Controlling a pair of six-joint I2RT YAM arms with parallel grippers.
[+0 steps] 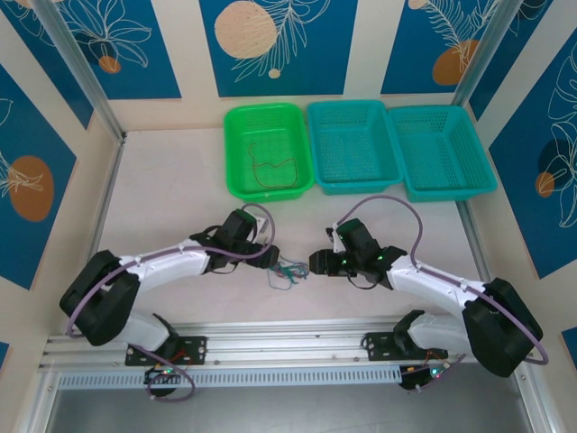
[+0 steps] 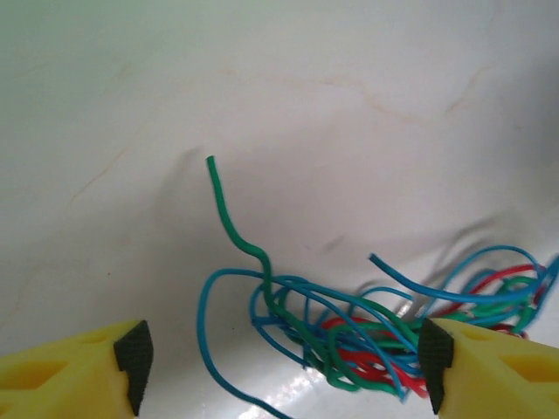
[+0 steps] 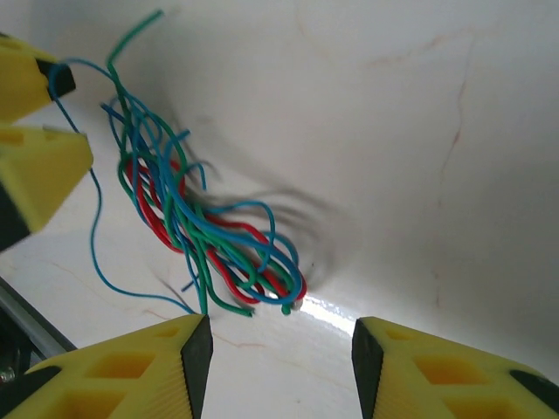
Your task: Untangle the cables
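White tabletop (image 1: 171,198), faintly veined, with blue leaf-print walls around it. Left gripper (image 2: 284,371): jaws wide apart and holding nothing, with a yellow finger in each lower corner of the left wrist view. The cables (image 2: 349,336) lie on the table in the gap between them, bunched toward the finger on that view's right. One green end curls up and away from the knot, and a blue loop swings out toward the other finger. Right gripper (image 3: 281,358): also spread and also empty. Its tips are just short of the near end of the bundle, where red, green and blue strands (image 3: 201,227) fold back on themselves. From the right wrist camera a blue strand runs up to the left gripper's fingers (image 3: 44,166) (I cannot tell whether it touches). From above, the tangle (image 1: 288,273) sits between the two grippers, near the table's front edge. Further out, along the back wall, are a green basket (image 1: 236,144) with a single thin wire (image 1: 275,171) in it, and two teal baskets (image 1: 354,185) to its right.
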